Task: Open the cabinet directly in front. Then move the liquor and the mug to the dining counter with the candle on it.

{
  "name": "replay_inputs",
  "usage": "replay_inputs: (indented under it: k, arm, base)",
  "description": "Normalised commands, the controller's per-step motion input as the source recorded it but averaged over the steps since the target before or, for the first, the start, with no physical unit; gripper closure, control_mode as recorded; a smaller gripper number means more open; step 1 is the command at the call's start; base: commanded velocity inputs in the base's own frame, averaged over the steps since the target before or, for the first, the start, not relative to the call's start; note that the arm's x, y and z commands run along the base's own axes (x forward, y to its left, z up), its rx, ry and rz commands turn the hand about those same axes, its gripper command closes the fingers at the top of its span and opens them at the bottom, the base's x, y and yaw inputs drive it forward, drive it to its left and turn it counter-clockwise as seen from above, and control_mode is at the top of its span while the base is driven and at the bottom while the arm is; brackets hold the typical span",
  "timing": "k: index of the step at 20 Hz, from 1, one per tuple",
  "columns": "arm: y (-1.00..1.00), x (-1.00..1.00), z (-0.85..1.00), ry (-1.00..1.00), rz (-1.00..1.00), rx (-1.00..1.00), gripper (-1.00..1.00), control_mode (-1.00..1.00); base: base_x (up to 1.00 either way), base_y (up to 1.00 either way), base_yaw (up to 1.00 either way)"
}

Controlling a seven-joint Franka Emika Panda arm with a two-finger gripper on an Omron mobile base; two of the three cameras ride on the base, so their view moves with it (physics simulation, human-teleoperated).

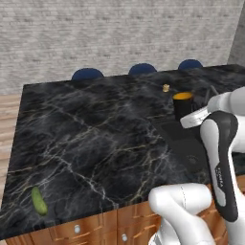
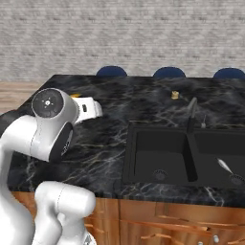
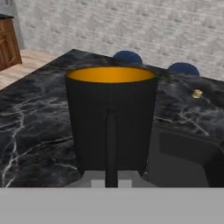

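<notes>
I am on the mug [image 3: 111,118] step: my gripper [image 3: 111,177] is pinched tight on its handle, above the dining counter [image 1: 86,139] (candle [image 1: 166,88] nearby). Next, I judge, lower it onto bare marble beside the sink [image 2: 162,155], then release.

Kitchen, rendered. Big black marble bench [image 1: 86,139] with white veins and wooden drawer fronts [image 1: 91,228] underneath, a black sink [image 2: 162,155] set into it with a dark faucet [image 2: 191,114]. Round dark-blue stools [image 1: 87,73] line the far edge. Whitish brick wall [image 2: 124,33] behind, wood floor [image 1: 8,115] at the side. A cucumber [image 1: 38,200] lies on the bench.
</notes>
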Motion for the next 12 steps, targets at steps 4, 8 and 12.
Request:
replay_inputs:
  k: [4, 8, 12]
  arm:
    - [-0.53, 0.65, -0.36, 0.00, -0.23, 0.19, 1.00, -1.00]
    - [-0.46, 0.69, -0.52, 0.00, -0.24, 0.21, 1.00, -1.00]
    - [-0.08, 0.87, -0.20, 0.00, -0.18, 0.09, 1.00, -1.00]
  base:
    - [0.00, 0.00, 0.00]
    - [0.00, 0.00, 0.00]
    - [0.00, 0.00, 0.00]
